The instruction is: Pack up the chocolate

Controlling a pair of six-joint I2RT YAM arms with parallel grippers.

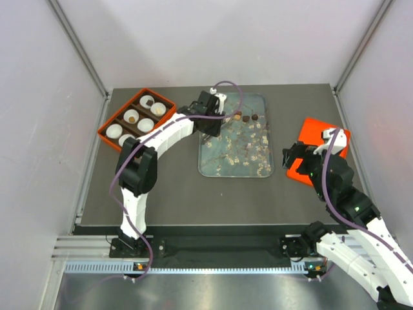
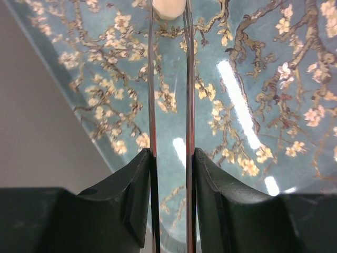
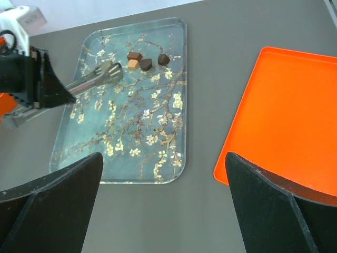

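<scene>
Fingers [image 2: 131,195] of your left gripper [image 2: 172,154] fill the bottom of its wrist view. Both press on the outsides of the two metal blades of the tongs [image 2: 188,79], so it's clamped on the tongs, with the blades squeezed near-parallel and a narrow gap between them. The tongs run straight ahead of that gripper, low over the blossom-print glass tray [image 2: 274,105]. One pale chocolate [image 2: 168,6] shows at the far end between the blades. I can't tell if the tips touch it.

In the right wrist view, the tong tips sit just short of the chocolates [image 3: 146,64], a small cluster at the tray's far end. It has a dark block, a tan block and a dark piece close together. A dark round one lies slightly apart, on the side away from the left gripper.

Your right gripper [image 3: 163,157] has its jaws spread wide with nothing between them. It hangs over bare worktop [image 3: 210,211], with the glass tray ahead-left of it and a flat orange tray [image 3: 284,116] ahead-right.

In the top view, an orange compartment box [image 1: 106,137] sits just left of the left gripper, with white paper cups [image 1: 146,124] inside. Two cups show a brown piece in them. The rest are too small to tell.
</scene>
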